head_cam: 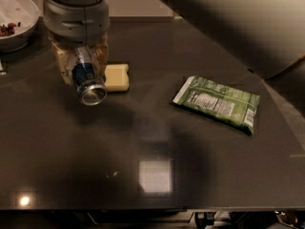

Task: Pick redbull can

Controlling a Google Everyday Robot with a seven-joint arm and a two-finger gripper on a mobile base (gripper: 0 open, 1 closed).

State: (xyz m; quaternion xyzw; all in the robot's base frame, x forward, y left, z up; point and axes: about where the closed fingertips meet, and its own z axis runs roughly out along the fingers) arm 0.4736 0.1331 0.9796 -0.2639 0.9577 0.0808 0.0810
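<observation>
The redbull can (pixel 88 81), slim, silver and blue with a shiny silver end, is held between the pale fingers (pixel 62 67) of my gripper (pixel 82 65). The can tilts down toward the camera and hangs clear above the dark table (pixel 71 142). The gripper is at the upper left, under the thick grey wrist, and is shut on the can. The can's upper part is hidden between the fingers.
A yellow sponge (pixel 117 77) lies on the table just right of the gripper. A green snack bag (pixel 218 103) lies at the right. A white bowl (pixel 18 20) with dark bits stands at the far left. The arm's big pale link crosses the top right.
</observation>
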